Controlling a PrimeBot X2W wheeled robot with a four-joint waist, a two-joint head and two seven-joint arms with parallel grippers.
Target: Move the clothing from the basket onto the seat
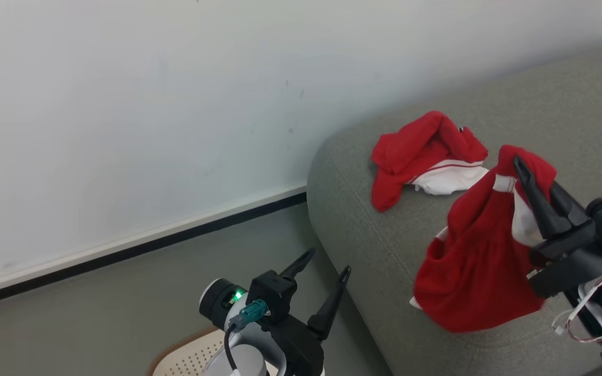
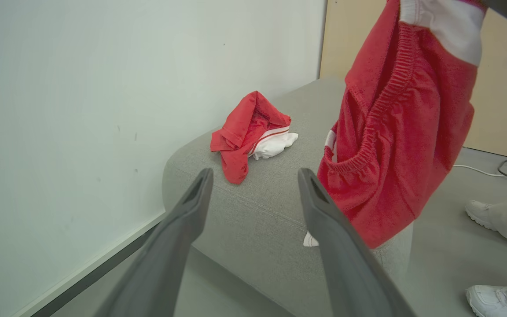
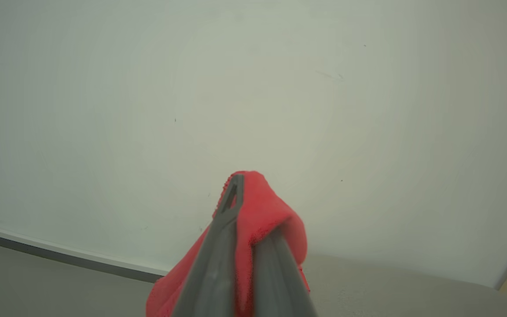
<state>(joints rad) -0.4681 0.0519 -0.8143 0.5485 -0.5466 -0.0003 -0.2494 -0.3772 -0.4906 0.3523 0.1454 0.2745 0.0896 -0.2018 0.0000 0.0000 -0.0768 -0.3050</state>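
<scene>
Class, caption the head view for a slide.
Right gripper holds a red garment over the grey seat where a second garment lies; left gripper open.

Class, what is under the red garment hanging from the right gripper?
The grey seat lies beneath the hanging garment, pinched in the right gripper. The cushion directly below is covered, so whether the hem touches it is unclear.

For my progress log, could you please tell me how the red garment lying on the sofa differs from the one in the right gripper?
The lying garment rests crumpled on the seat, free of any gripper; the hanging garment dangles from the shut right gripper. The lying one is bunched up; the hanging one drapes long. Both are red with white trim.
</scene>
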